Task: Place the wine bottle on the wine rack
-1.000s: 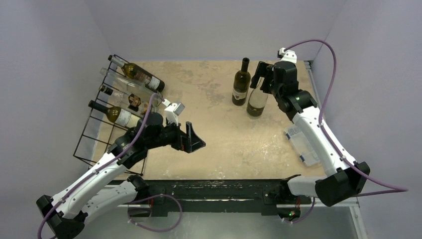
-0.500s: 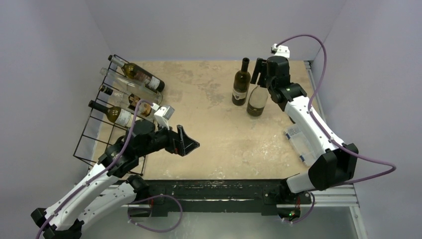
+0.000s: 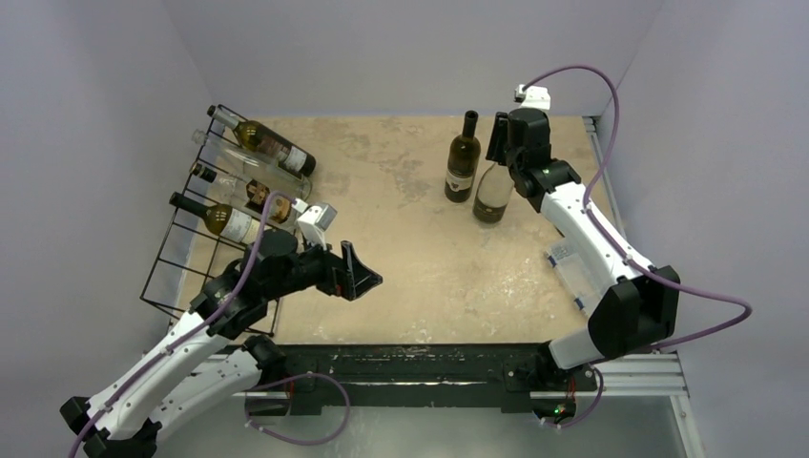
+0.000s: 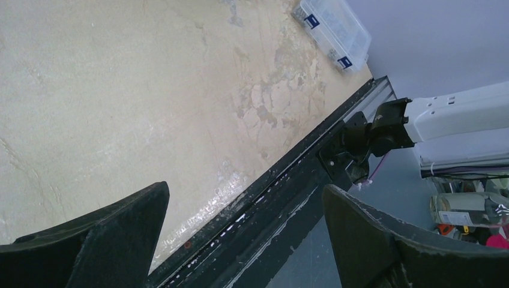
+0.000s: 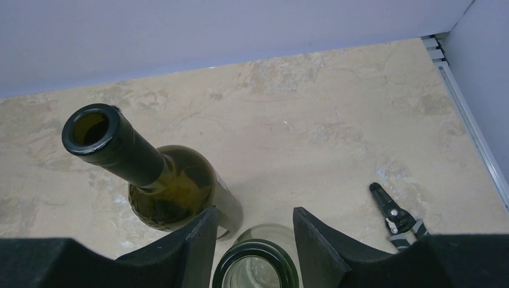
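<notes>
- Plainly, the wine bottle (image 3: 493,196), clear glass with a dark band around its lower part, stands upright at the far right of the bench (image 3: 410,258), just beside a dark green bottle (image 3: 463,164).
- Its long axis runs straight up. In the right wrist view its open mouth sits between the right fingers (image 5: 180,252), one on each side of the neck.
- Those fingers stand partway closed about the neck; whether they already press on the glass I cannot tell.
- The left fingers (image 4: 108,234) are spread wide with nothing between them, hanging over the near left of the bench, close to the wine rack (image 3: 176,262).
- That rack sits at the left edge, well apart from the wine bottle, and several bottles (image 3: 272,145) lie on it on their sides, necks pointing left.
- By my reading the right arm is the one placed to lift. The carry runs leftward across the bench, and the bottle must tip from upright to lying to match the rack.
</notes>
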### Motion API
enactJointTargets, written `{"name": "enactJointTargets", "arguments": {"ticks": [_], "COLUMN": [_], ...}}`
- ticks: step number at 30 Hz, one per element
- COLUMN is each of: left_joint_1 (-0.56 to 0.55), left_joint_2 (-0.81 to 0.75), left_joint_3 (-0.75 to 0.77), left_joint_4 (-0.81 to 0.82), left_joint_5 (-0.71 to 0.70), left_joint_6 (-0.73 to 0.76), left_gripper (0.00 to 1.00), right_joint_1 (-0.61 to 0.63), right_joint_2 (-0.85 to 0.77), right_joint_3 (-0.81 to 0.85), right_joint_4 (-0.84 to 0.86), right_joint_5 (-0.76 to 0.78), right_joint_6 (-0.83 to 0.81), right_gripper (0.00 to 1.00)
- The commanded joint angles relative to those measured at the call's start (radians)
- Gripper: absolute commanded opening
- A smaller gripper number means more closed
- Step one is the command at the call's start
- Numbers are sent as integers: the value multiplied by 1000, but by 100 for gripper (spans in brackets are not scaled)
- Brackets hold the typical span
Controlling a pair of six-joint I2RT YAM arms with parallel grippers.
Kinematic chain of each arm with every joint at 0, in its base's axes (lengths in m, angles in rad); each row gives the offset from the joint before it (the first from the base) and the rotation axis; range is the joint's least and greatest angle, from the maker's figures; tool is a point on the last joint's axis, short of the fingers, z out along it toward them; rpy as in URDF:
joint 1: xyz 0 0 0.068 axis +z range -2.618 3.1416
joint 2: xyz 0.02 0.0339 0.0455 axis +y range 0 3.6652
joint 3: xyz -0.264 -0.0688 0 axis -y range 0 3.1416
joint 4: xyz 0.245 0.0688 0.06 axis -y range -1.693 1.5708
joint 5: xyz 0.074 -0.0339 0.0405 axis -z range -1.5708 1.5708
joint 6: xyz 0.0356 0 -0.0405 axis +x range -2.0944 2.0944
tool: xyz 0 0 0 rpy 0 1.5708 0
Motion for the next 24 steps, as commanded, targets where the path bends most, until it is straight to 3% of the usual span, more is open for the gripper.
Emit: {"name": "enactJointTargets", "arguments": {"ticks": [1, 6, 15, 19, 24], "left_joint_1": [-4, -5, -4, -4, -5], "left_joint_2": [28, 46, 61, 87, 135], "left_joint_3": [21, 35, 59, 74, 97], "left_joint_4": [43, 52, 63, 65, 92], "left_joint_5": [26, 45, 65, 68, 91], "left_joint_6": [17, 14, 16, 16, 9], "left_gripper": [100, 100, 100, 100, 100], "right_joint_1": [-2, -1, 0, 0, 0], "right_joint_2": [0, 4, -21, -80, -185], "right_joint_3": [-7, -8, -22, -48, -78], "right_joint_4": [64, 62, 41, 10, -41], "right_joint_5": [43, 48, 22, -24, -124], "right_joint_6": [-37, -43, -33, -9, 15], "right_gripper": [53, 48, 14, 4, 0]}}
